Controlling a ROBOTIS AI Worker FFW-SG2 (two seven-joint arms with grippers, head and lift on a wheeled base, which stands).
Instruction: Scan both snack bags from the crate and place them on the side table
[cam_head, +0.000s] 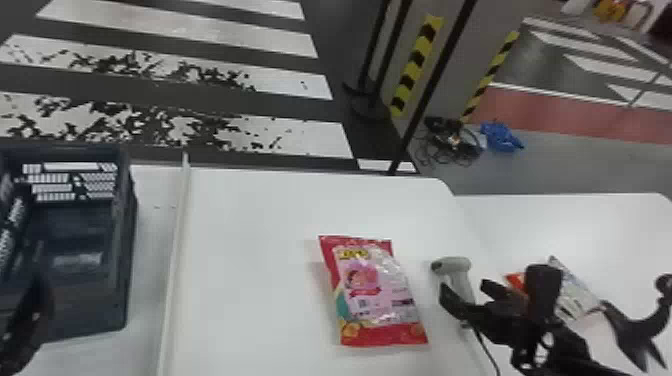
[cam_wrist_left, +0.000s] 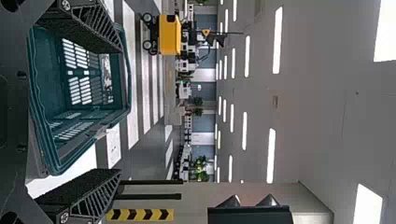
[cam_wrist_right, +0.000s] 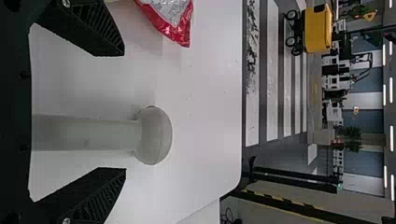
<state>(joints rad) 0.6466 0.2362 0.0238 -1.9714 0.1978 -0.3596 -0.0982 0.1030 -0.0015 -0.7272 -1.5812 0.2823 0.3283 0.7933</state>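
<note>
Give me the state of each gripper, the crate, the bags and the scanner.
Left gripper: open.
Right gripper: open around the scanner, not gripping.
Scanner: between the right fingers, ungripped.
Crate: upright, open-topped.
Red bag: lying on the table.
Silver bag: on the side table, partly hidden.

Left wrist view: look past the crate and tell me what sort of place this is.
Probably a large indoor industrial hall, perhaps a warehouse or robotics test space. Rows of ceiling strip lights, white floor stripes like a crossing, and black-and-yellow hazard tape all point that way.
</note>
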